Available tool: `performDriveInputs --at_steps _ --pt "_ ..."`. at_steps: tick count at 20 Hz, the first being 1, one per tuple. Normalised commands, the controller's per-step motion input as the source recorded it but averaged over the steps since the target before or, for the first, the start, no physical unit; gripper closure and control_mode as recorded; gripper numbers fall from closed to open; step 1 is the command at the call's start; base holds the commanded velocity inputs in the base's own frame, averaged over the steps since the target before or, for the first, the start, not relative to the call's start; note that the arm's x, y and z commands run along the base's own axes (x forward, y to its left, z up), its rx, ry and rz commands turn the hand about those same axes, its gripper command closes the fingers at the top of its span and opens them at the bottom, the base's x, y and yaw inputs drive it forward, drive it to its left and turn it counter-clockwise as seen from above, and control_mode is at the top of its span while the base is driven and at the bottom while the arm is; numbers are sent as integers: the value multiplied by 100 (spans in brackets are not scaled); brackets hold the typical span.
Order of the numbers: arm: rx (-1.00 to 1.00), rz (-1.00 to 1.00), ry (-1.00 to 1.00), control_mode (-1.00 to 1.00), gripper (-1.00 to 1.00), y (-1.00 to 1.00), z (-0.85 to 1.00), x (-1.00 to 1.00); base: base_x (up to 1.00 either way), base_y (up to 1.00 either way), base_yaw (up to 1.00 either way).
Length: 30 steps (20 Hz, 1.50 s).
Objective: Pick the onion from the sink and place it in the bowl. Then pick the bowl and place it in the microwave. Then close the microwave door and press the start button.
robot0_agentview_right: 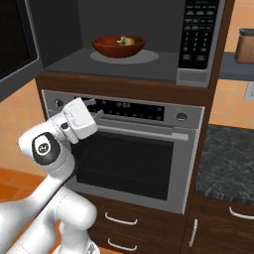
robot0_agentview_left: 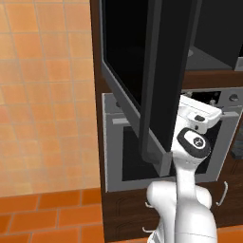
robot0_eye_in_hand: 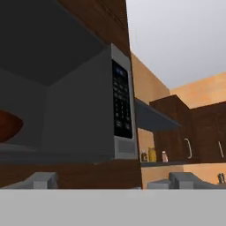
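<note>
Item: my jaws, state undetermined — the finger tips lie at the bottom edge of the hand view and I cannot tell how far apart they stand or whether they hold anything; from the right base view my white hand sits low, in front of the oven (robot0_agentview_right: 134, 149) control strip, below the microwave (robot0_agentview_right: 149, 44) cavity and apart from everything in it. Item: the bowl (robot0_agentview_right: 118, 46), reddish-brown, resting on the round grey plate at the middle of the microwave floor, well back from the front edge; in the hand view its rim (robot0_eye_in_hand: 9, 126) shows at the far left, inside the cavity. Item: the onion (robot0_agentview_right: 122, 40), small and yellowish-tan, lying inside the bowl, its top just above the rim. Item: the microwave door (robot0_agentview_left: 142, 76), black glass in a grey frame, swung wide open to the left of the cavity, its edge reaching down across the oven front in the left base view. Item: the keypad panel (robot0_agentview_right: 198, 34), dark with rows of buttons, on the right side of the microwave front; also seen edge-on in the hand view (robot0_eye_in_hand: 121, 106). Item: dark stone counter (robot0_agentview_right: 228, 158), to the right of the oven, drawers with silver handles beneath. Item: small jars (robot0_eye_in_hand: 152, 155) on a shelf beyond the microwave, beside brown cabinets.
</note>
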Motion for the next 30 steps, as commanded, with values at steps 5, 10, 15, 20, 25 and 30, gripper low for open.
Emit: performDriveInputs --at_steps 5,10,15,20,25,30 --pt "-16 -21 -24 -100 -100 73 5 -65 0 0 0" --pt "-3 -9 -7 -100 -100 78 2 -63 0 0 0" --pt "0 1 0 -100 -100 76 -3 -48 0 0 0" --pt "0 7 0 -100 -100 82 -15 -38 0 0 0" --pt "0 7 -1 -100 -100 84 -28 -21 0 0 0" --pt "0 6 -5 -100 -100 100 -4 -10 0 0 0"
